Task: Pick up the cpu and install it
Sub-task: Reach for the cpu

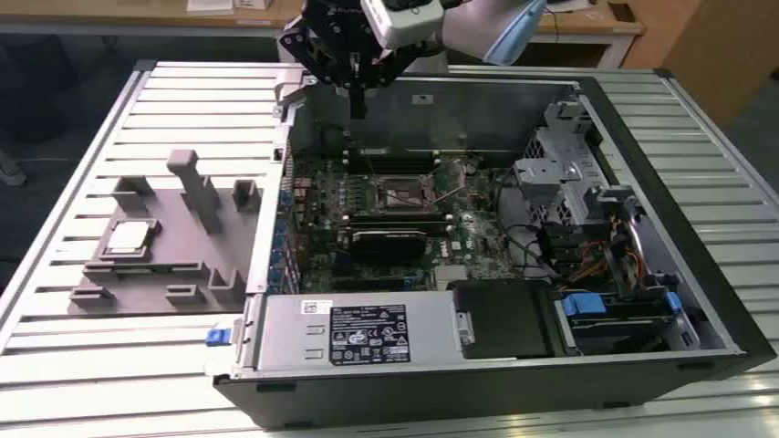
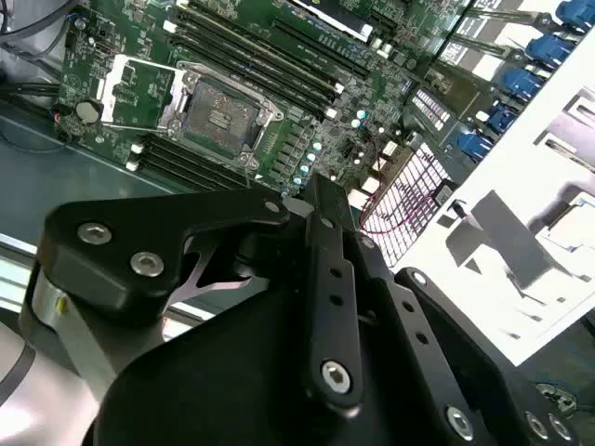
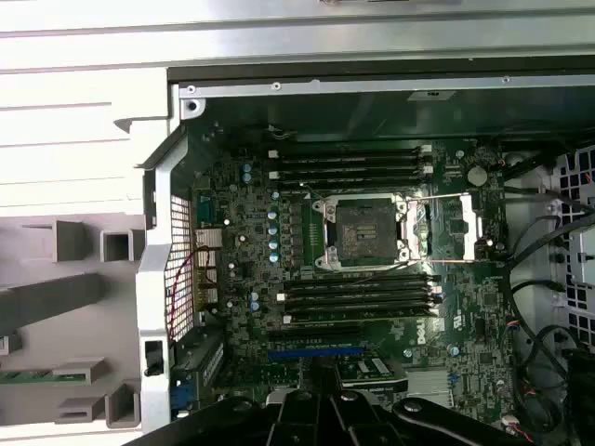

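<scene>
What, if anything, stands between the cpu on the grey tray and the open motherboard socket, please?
The case's side wall rises between the cpu and the socket; the tray's tall post stands just beside the cpu. The socket itself lies open.

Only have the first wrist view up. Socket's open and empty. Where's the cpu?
Observer: In the exterior view the cpu lies flat on the grey fixture tray, silvery top up, outside the case on the exterior view's left.
Operator: Hand anywhere near it?
Observer: No. The hand hangs over the far part of the open case, on the exterior view's left, well apart from the cpu.
Operator: The hand blocks the near end of the case for me. What's there?
Observer: A grey power supply lies along the case's near wall.
</scene>
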`<state>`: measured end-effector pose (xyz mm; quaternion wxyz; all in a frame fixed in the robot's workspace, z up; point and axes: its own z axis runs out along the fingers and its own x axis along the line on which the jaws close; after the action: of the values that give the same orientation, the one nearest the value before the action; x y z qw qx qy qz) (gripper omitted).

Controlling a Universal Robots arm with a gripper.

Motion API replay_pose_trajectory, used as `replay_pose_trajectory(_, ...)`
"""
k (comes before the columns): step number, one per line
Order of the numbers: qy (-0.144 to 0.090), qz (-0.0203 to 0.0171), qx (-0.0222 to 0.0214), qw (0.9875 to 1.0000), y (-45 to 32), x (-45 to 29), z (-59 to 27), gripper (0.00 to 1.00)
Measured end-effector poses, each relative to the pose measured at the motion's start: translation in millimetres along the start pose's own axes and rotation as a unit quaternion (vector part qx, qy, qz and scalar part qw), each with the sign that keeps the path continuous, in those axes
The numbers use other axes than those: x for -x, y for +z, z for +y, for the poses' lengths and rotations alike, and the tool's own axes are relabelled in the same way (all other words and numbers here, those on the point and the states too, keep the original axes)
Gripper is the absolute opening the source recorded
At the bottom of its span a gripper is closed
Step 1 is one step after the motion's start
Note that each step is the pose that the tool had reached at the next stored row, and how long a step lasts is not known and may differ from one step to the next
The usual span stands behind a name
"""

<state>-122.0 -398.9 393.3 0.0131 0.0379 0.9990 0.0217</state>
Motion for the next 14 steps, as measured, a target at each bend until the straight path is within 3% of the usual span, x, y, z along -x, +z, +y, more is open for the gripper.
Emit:
replay_pose_trajectory(8, 0.000, 0.0000, 0.0000, 1.0000, 0.0, -0.6, 0.0, 0.11)
replay_pose_trajectory(14, 0.000, 0.0000, 0.0001, 1.0000, -0.1, -5.2, -0.4, 0.11)
